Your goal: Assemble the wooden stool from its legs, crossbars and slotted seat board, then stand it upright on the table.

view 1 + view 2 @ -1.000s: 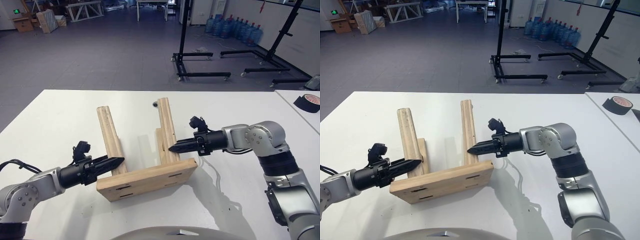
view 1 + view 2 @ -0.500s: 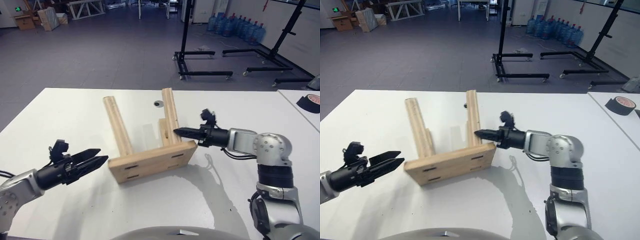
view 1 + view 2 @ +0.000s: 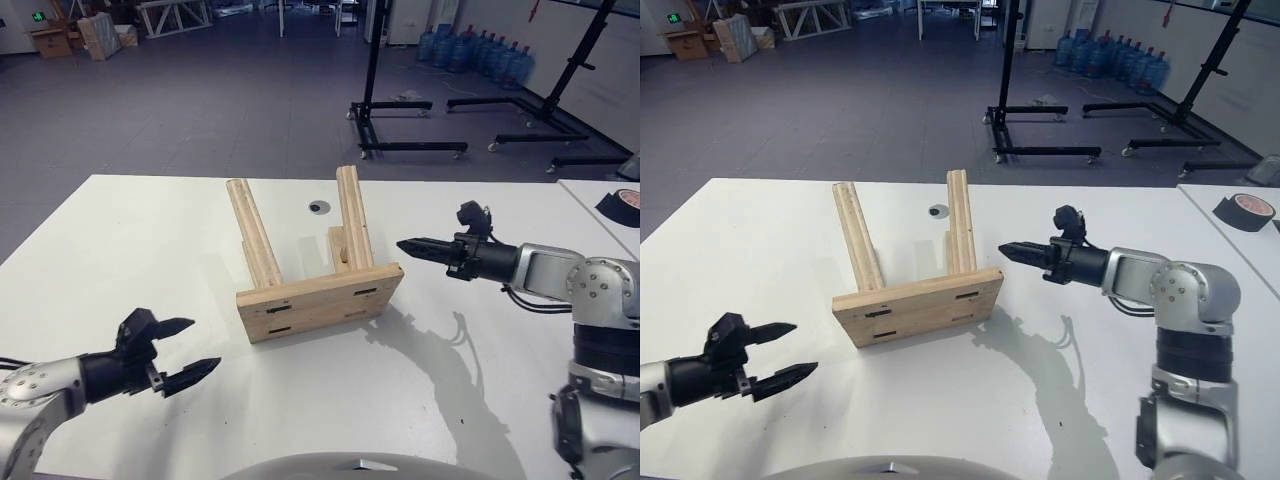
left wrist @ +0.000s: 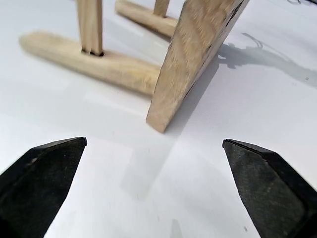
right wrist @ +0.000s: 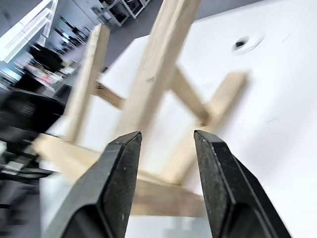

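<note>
The left gripper (image 3: 203, 343) hovers low over the table (image 3: 120, 230), nearer the robot than the stool (image 3: 320, 300) and well off its left end. Its fingers are spread wide with nothing between them. The right gripper (image 3: 405, 243) is just off the stool's right end, pointing at it. It has only a narrow gap between its fingers and is also empty.

The stool looks assembled and lies on its side. The seat board (image 3: 920, 300) stands on its long edge facing the robot, and the legs (image 3: 255, 235) run away from it along the table, joined by a crossbar (image 4: 91, 25). How firmly the joints are seated cannot be judged from here.

The step left is likely standing it up. For that, each gripper should close on its own end of the seat board, at matching height. Both should then lift together so the stool pivots on the far leg tips. The lift should be slow, since the tips may skate on the smooth table. An uneven lift would twist the frame and could work a crossbar loose.
</note>
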